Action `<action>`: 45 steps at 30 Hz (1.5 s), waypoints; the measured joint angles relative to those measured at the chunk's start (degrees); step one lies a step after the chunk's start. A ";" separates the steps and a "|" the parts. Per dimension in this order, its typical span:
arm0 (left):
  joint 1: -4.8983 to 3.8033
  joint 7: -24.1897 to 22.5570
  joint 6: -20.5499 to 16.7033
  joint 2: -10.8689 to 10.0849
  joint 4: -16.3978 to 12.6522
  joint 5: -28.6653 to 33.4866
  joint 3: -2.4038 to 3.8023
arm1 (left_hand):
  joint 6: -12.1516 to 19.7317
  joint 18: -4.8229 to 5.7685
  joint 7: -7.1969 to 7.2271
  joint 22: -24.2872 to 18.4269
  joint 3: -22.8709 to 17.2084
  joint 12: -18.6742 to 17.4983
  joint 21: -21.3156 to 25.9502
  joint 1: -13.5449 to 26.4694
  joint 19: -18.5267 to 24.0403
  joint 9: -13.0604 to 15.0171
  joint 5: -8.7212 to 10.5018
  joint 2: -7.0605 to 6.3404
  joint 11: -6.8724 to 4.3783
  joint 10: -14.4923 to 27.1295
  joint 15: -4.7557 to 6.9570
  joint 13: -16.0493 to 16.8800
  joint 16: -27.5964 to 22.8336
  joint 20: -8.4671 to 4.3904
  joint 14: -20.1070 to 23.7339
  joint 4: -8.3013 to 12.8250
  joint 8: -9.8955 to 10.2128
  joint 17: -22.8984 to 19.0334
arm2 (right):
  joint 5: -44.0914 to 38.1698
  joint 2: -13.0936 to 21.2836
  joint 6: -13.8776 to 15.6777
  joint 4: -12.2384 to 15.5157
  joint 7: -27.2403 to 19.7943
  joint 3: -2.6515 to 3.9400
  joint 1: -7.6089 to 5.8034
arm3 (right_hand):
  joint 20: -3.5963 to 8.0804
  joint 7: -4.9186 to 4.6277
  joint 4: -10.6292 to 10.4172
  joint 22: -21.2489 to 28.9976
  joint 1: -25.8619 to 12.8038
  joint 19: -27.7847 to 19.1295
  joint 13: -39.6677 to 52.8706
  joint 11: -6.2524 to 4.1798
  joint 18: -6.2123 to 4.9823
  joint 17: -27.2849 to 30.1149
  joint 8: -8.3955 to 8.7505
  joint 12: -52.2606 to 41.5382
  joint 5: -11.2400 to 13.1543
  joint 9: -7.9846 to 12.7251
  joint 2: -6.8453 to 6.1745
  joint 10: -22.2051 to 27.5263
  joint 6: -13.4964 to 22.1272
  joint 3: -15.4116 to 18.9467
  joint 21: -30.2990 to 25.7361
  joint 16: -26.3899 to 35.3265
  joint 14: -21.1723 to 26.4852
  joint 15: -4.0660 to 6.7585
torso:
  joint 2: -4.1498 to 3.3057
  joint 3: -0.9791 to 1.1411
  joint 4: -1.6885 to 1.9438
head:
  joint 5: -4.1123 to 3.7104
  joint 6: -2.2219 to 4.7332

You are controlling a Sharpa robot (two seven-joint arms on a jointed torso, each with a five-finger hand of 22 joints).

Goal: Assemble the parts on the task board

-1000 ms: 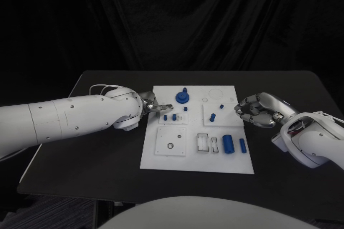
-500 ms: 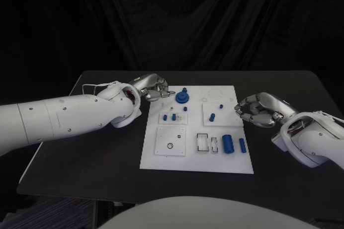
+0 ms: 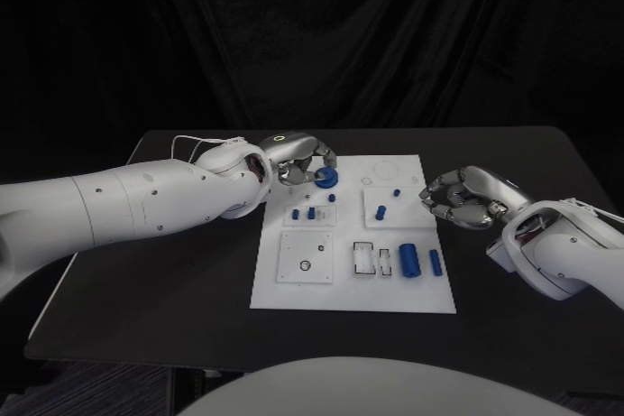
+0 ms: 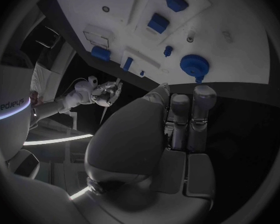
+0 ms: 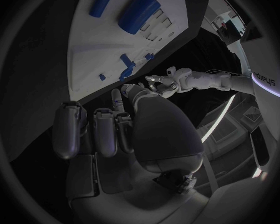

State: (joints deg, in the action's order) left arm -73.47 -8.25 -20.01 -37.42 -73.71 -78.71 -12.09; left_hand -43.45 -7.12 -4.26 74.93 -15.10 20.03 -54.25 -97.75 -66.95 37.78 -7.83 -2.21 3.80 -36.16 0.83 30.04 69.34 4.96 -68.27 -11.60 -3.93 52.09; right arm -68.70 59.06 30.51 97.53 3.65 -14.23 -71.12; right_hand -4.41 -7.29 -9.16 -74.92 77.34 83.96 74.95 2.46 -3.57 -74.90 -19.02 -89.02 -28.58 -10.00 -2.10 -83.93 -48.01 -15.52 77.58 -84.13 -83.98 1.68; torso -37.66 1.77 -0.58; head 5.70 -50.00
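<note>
l hand [image 3: 299, 159] at far-left corner of task board [image 3: 358, 294] on bench [image 3: 169, 290], fingers curled just beside round blue part [image 3: 326, 177]; can't tell if touching or gripping. r hand [image 3: 458, 199] off board's r edge, fingers curled in, holding nothing.

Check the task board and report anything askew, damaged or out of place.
Nothing stands out. The task board lies flat and square on the table, its blue parts sitting tidily on it. The left hand is at the round blue part; whether it touches is unclear.
</note>
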 measured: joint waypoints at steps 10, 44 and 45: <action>1.29 -3.95 3.68 3.32 4.63 -9.01 -0.05 | -0.64 0.01 4.19 0.00 -2.72 -1.47 -2.22 4.46 -6.50 -7.00 1.84 -2.87 -0.81 -1.62 0.90 -8.51 2.76 -0.97 -6.40 1.64 0.11 3.36 | 0.04 0.43 0.03 0.41 -0.05 0.01 0.00 | 0.00 0.00 0.00 0.00 0.00 0.00 -0.01 0.00 0.00 0.00 0.00 0.00 0.00 -0.01 0.00 0.00 0.00 0.00 0.00 0.00 0.00 0.00 | -0.29 -0.10 -0.07 | 0.18 0.00; 3.32 -3.02 6.54 7.49 9.40 -15.75 0.14 | -5.28 0.02 3.03 -0.01 -2.87 1.29 -1.07 7.46 -7.53 -9.99 1.56 -2.14 -0.98 -6.00 1.20 -10.65 2.76 -0.77 -6.68 2.45 -0.83 2.33 | 0.07 0.42 -0.01 0.63 -0.06 0.01 0.00 | 0.00 0.00 0.00 0.01 0.00 0.00 -0.02 0.00 0.00 0.00 0.00 0.00 -0.23 0.00 0.00 0.00 0.00 0.00 0.00 0.00 0.00 0.00 | -0.20 -0.10 -0.16 | 1.07 0.00; 3.35 -3.02 6.50 7.56 9.49 -15.75 0.15 | -5.52 0.02 2.79 -0.01 -2.95 1.57 -1.07 7.46 -7.53 -9.99 1.56 -2.14 -0.98 -6.19 1.20 -10.65 2.76 -0.77 -6.68 2.57 -1.06 2.31 | 0.07 0.42 -0.01 0.63 -0.06 0.01 0.00 | 0.00 0.00 0.00 0.01 0.00 0.00 -0.02 0.00 0.00 0.00 0.00 0.00 -0.23 -0.03 0.00 0.00 0.00 0.00 0.00 0.00 0.00 0.00 | -0.20 -0.10 -0.16 | 1.09 0.00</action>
State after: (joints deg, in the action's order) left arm -70.12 -11.28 -13.51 -29.85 -64.22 -94.46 -11.94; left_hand -48.96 -7.10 -1.46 74.91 -18.05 21.59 -55.32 -90.29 -74.48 27.79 -6.27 -4.34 2.82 -42.35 2.03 19.39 72.10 4.20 -74.95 -9.03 -4.99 54.40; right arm -68.62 59.48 30.50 98.16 3.59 -14.22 -71.12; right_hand -4.41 -7.29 -9.16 -74.90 77.34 83.96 74.92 2.46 -3.57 -74.91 -19.02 -89.02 -28.81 -10.04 -2.10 -83.93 -48.01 -15.52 77.59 -84.12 -83.98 1.68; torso -37.86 1.68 -0.74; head 6.79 -50.00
